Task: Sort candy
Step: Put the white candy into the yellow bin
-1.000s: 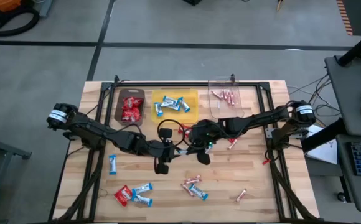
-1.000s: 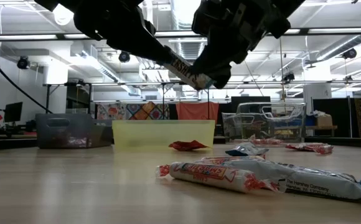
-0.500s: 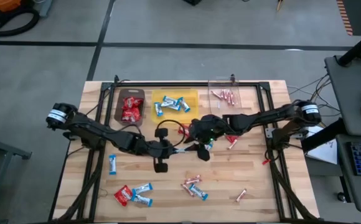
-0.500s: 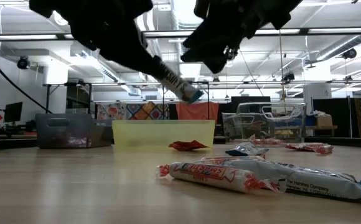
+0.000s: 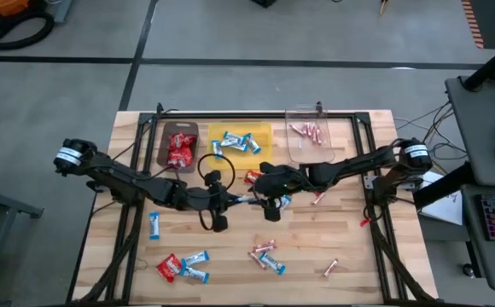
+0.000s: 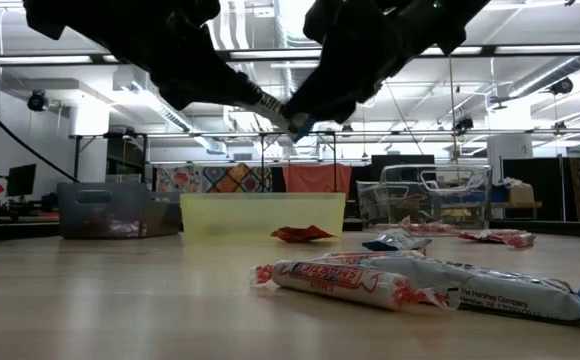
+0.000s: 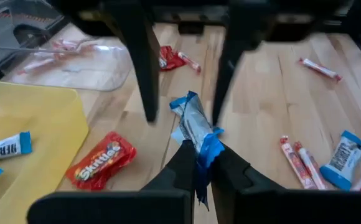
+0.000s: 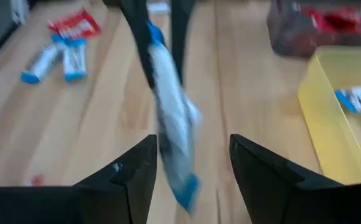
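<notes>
My left gripper (image 7: 197, 163) pinches blue-and-white bar (image 7: 195, 122) above table centre, near yellow bin (image 5: 260, 132); my right gripper (image 8: 187, 158) spread wide, empty, straddling same bar; step looks like handover between arms; next: right closes on bar, left releases.

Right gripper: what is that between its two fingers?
A blue-and-white bar, held by the shut left gripper. The right gripper is open, with a finger on either side of the bar. Both wrist views show this.
</notes>
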Robot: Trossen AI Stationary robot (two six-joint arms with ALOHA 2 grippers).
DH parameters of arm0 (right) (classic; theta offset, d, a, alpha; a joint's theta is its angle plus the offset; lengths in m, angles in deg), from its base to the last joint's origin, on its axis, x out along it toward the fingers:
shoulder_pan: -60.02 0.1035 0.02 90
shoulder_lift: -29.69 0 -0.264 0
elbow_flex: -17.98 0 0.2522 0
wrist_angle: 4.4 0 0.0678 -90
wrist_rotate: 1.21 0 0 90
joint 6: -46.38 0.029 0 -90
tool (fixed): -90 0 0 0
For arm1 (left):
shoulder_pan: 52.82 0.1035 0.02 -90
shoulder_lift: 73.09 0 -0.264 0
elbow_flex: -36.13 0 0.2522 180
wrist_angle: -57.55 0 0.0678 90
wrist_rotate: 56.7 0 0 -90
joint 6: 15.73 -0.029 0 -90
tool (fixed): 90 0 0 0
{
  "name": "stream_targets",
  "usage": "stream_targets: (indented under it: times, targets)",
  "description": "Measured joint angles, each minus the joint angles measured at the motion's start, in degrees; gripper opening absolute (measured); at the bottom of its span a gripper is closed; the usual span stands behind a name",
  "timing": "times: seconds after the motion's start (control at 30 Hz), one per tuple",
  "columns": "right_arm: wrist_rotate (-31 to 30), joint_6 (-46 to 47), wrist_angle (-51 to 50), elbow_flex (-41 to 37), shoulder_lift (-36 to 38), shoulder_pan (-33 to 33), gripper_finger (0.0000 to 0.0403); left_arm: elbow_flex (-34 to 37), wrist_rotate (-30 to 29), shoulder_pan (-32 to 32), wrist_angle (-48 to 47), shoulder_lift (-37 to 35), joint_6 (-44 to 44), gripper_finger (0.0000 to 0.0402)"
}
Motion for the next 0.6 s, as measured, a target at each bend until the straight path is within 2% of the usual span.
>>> stream_targets:
  times: [0.17, 0.4, 0.6]
  targets:
    - [0.0, -0.6, 1.4, -0.1, -0.3, -0.2, 0.0154, 0.4, -0.2, 0.1, 0.0, 0.0, -0.1, 0.0002]
    - [0.7, -3.0, 1.9, -0.1, -0.2, -0.2, 0.0029, 0.2, -1.1, 0.2, 1.0, 0.0, -1.7, 0.0015]
    - [1.9, -4.5, 2.7, -0.1, -0.2, -0.8, 0.0015, 0.3, -2.2, 0.2, 1.9, 0.0, -3.8, 0.0018]
